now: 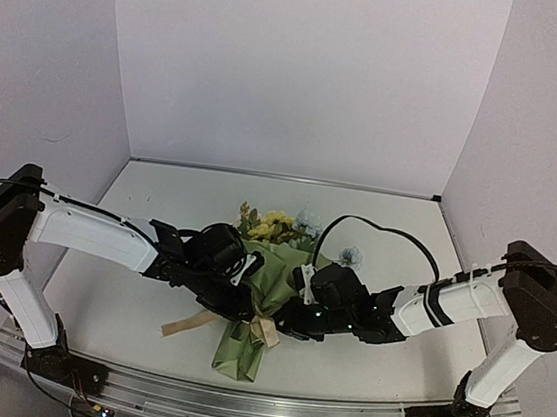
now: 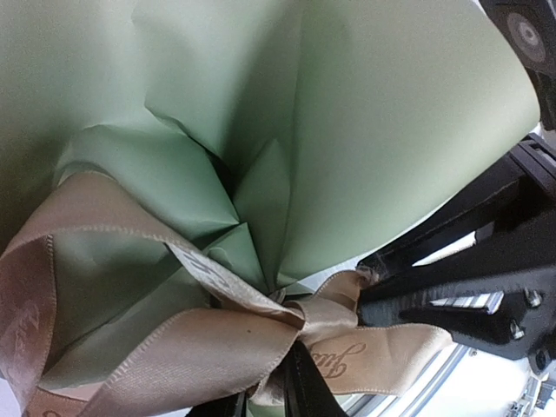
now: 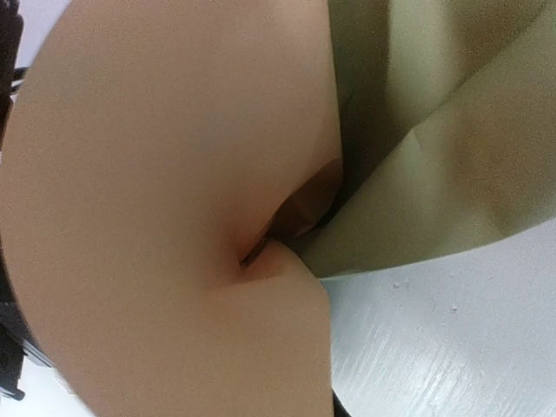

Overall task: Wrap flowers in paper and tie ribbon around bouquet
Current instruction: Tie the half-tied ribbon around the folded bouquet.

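Seemingly, the bow on the bouquet [image 1: 242,350] is being tightened.
The bouquet lies on the table [image 1: 142,253] with its blooms far and its cone tip near. The ribbon [image 1: 265,330] crosses its waist, between both arms. The left gripper [image 1: 242,307] pinches the ribbon at the knot. The right gripper [image 1: 291,323] sits just right of the knot, and I cannot tell how its jaws stand.

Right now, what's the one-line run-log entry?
bouquet: flowers wrapped in paper, on table | ribbon: knotted at neck | left end effector: shut on ribbon at knot | right end effector: shut on ribbon beside knot
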You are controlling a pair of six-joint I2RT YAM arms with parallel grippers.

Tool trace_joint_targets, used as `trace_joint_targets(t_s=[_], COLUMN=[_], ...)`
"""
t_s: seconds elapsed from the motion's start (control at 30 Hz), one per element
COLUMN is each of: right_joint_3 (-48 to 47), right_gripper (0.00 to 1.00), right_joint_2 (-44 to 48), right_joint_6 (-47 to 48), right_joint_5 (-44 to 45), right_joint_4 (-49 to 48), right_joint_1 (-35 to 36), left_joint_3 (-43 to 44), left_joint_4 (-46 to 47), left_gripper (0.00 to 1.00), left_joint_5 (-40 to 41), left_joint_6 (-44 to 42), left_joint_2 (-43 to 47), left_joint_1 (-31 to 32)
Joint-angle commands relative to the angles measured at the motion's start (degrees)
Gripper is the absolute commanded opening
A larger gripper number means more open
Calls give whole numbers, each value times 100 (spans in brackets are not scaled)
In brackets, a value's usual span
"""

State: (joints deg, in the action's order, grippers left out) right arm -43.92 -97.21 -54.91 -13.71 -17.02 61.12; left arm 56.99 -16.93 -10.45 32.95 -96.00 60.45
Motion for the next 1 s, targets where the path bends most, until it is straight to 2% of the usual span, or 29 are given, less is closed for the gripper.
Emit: trace_joint_targets(t_s=[0.0,0.1,0.23,0.53,0.67,0.83,0.97], right_joint_3=[-38,-17,-3,47,68,138,183], right_gripper=[5,0,0,0,0,0,0], right_joint_2=[153,271,383,571,689,796,865], right_joint_6=[-31,-12,-2,-22,-6,24,30], right_joint_5=[336,447,557,786,1080,1228,1338], right_joint_4=[157,343,515,936,1287,1409,1462], right_joint_1=[-20,-16,-12,15,55,94,109], left_joint_3=[7,-78,-228,-847,-1121,-1145,-1139], left_joint_4=[220,312,425,629,669,754,836], left_gripper=[19,24,29,33,35,36,43], left_joint_5=[133,242,385,886,751,447,32], left_joint_6=[12,82,195,871,1171,1390,1693], left_joint_2=[412,606,845,1587,1888,1868,1755], left_joint_1=[12,11,-22,-437,-779,-811,-861])
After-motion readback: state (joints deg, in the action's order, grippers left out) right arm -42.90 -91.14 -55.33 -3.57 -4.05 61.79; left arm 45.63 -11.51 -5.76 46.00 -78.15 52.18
